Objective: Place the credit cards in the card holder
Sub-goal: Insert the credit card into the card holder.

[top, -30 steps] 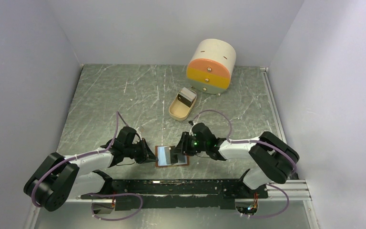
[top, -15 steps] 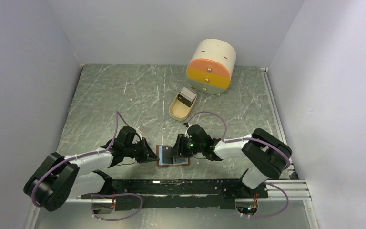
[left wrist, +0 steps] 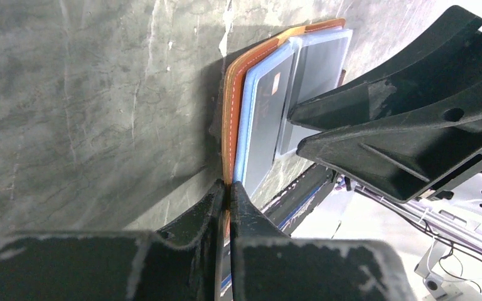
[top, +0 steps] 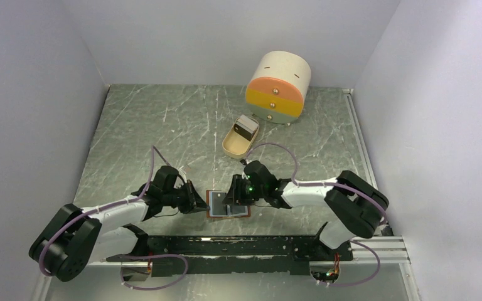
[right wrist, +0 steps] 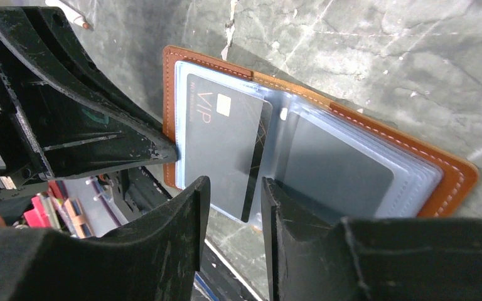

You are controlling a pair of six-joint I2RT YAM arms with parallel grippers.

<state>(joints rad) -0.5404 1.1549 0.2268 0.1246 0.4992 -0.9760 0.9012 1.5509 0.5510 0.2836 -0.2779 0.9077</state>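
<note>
The card holder (top: 218, 204) lies open on the table (top: 150, 132) at its near edge, between the two arms. Its long axis runs across the table from left to right, and its inside faces up. Its cover is tan-brown leather with pale stitching along the rim. Inside are clear, glossy pockets that look bluish under the light.

A dark grey credit card (right wrist: 219, 147) lies over the holder's left half. It bears a small gold chip and the letters VIP, and its long axis runs crosswise to the holder's. From above it is only a dull patch beside the black fingers. The right wrist view shows the lettering, the stitching and a stack of pocket leaves on the other half.

The left gripper (left wrist: 228, 188) is closed tight on the holder's left leather edge; only its own wrist view shows this pinch clearly. The right gripper (right wrist: 233, 194) stands about half open over the card's near end, with a gap between its fingers. I cannot tell whether it touches the card.

Farther back stands a beige oval tray (top: 231, 149), and behind it a round cream-and-orange drawer box (top: 279, 84).
</note>
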